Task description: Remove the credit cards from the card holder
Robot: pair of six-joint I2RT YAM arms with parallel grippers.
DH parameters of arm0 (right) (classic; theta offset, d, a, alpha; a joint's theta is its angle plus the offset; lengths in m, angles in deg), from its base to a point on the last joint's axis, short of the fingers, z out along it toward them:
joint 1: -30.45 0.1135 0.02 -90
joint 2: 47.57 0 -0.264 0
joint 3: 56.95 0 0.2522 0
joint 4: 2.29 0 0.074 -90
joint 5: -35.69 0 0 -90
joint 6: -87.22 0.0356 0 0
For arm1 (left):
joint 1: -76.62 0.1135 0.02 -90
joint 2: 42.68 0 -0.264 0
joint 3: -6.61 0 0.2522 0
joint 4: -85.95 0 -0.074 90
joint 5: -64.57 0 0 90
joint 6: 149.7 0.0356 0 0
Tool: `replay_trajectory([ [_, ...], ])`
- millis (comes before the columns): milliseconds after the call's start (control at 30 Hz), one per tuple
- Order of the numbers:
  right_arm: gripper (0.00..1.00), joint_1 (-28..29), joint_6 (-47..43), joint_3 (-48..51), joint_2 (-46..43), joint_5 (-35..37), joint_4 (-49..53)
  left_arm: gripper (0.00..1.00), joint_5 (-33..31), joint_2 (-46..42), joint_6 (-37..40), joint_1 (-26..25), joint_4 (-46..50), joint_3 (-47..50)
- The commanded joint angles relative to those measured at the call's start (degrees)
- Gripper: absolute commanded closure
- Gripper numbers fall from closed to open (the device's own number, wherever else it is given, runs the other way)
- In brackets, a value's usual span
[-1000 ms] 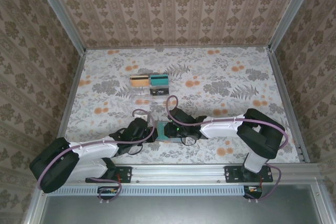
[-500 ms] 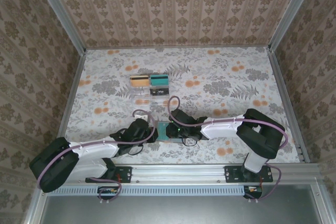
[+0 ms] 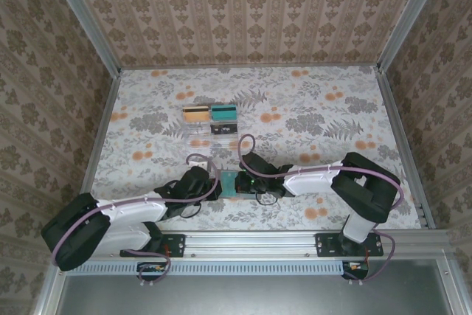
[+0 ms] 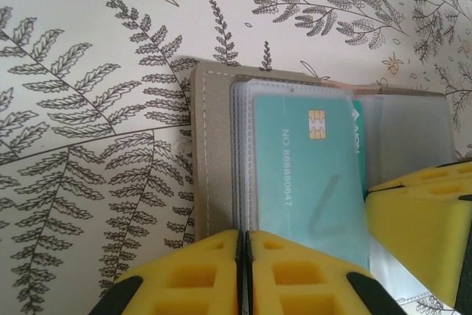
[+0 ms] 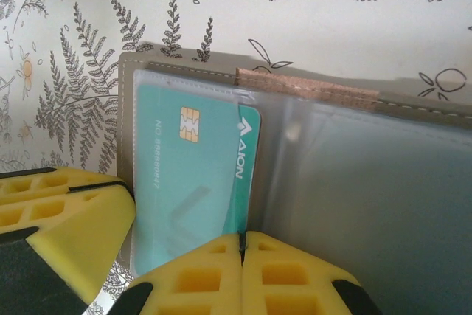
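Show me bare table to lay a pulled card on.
Free: table between acrylic stand and right wall; also left of the stand. Crowded: near centre, where left pincer and right pincer meet at the open card holder.

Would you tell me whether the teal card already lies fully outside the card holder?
No, the teal card sits inside a clear sleeve of the open card holder.

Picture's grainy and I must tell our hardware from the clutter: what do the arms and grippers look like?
The left arm and right arm match: black joints, white shells, a looping purple cable each. Each gripper's fingers are yellow blocks with square recesses, black behind.
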Motion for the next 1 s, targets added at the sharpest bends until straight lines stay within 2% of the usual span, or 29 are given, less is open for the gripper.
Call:
replay_trajectory([
  [0, 1.00, -0.8, 0.1, 2.1, -2.4, 0.0, 1.0, 0.88, -1.4, -1.1, -1.0, -0.5, 6.3, -0.3],
  [367, 1.00, -1.4, -0.9, 3.8, -4.2, 0.2, 1.2, 0.88, -1.8, -3.5, -1.1, -0.1, 7.7, 0.3],
  [400, 0.97, -1.4, -1.0, 3.5, -3.9, 0.1, 1.2, 0.88, -1.7, -3.3, -1.0, -0.2, 7.6, 0.1],
  [467, 0.82, -1.4, -1.0, 3.3, -3.2, -0.3, 0.3, 0.88, -1.7, -2.9, -0.9, -0.2, 7.6, -0.1],
  [533, 0.77, -1.4, -1.0, 3.1, -2.6, -0.7, -0.5, 0.88, -1.5, -2.3, -0.9, -0.3, 7.3, -0.2],
  [867, 0.80, -1.4, -0.8, 2.7, -1.5, -2.3, -2.3, 0.88, -0.7, -0.1, -0.8, -0.4, 5.6, -0.5],
  [967, 0.87, -1.4, -0.8, 2.8, -1.5, -2.0, -2.1, 0.88, -0.7, 0.0, -0.6, -0.5, 5.7, -0.6],
])
